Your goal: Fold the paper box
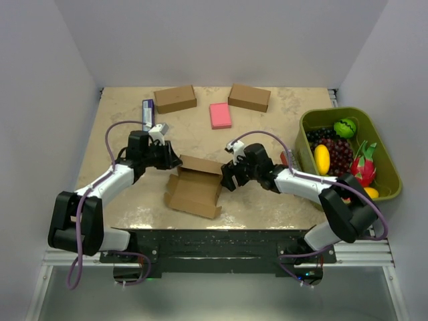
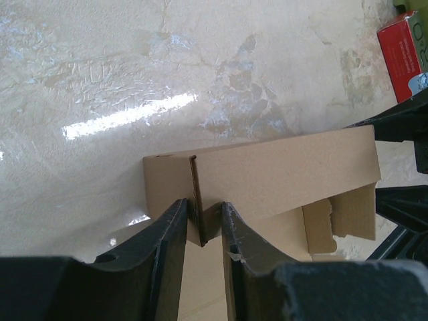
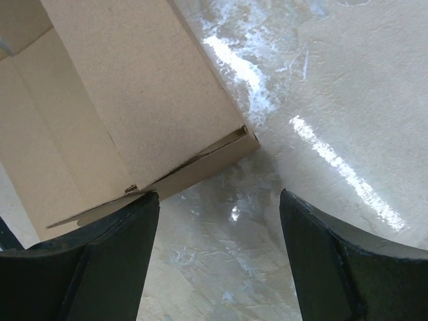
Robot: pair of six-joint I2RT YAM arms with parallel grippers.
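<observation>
The paper box (image 1: 195,187) is a brown cardboard mailer, partly folded, lying in the middle of the table with its back wall raised. My left gripper (image 1: 175,160) is at the box's far left corner. In the left wrist view it (image 2: 202,212) is shut on the upright corner flap of the box (image 2: 281,170). My right gripper (image 1: 227,179) is at the box's right side. In the right wrist view it (image 3: 217,204) is open, with the box's corner (image 3: 154,114) just above its left finger (image 3: 127,234) and bare table between the fingers.
Two ready-made brown boxes (image 1: 175,99) (image 1: 249,97) and a pink pad (image 1: 220,115) lie at the back. A blue packet (image 1: 148,114) lies back left. A green basket (image 1: 388,154) of toy fruit stands right. A red carton (image 2: 401,53) shows in the left wrist view.
</observation>
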